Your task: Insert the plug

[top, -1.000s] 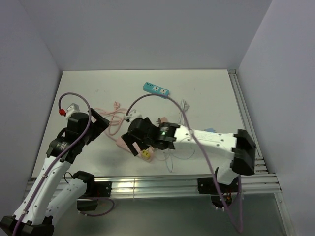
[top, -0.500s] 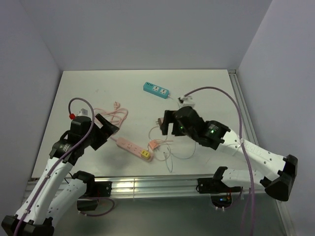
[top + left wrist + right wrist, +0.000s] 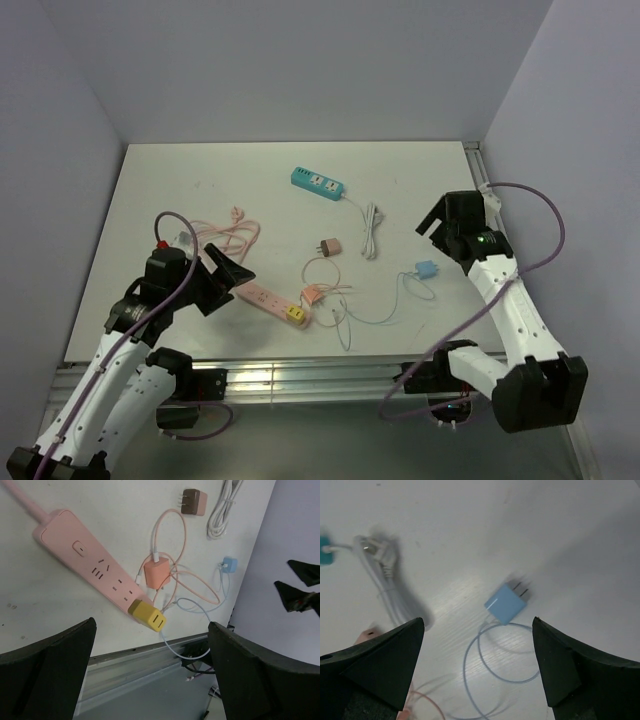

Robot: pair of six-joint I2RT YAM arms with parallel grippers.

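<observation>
Your left hand (image 3: 151, 625) is spread wide with nothing between its fingers, hovering over the worktop (image 3: 30, 605). Straight beneath it lies the pink power strip (image 3: 87, 570), running slantwise from beyond the one finger toward the gap between both. A yellow plug (image 3: 149, 616) sits on the strip's end, right under the middle of the hand; you cannot tell from here whether it is pushed fully home. Just past it, farther from the hand, a pink charger (image 3: 157, 574) lies flat beside the strip with its pink cord looped around it. A brown plug (image 3: 194, 501) rests well beyond that, prongs pointing sideways.

Your right hand (image 3: 477, 621) is also open and holds nothing. The blue plug (image 3: 506, 601) lies flat on the worktop just ahead of the gap between its fingers, prongs pointing away from the hand, its pale blue cord (image 3: 480, 665) curling back beneath the hand. A bundled white cable (image 3: 390, 587) lies ahead of the other finger, blurred.
</observation>
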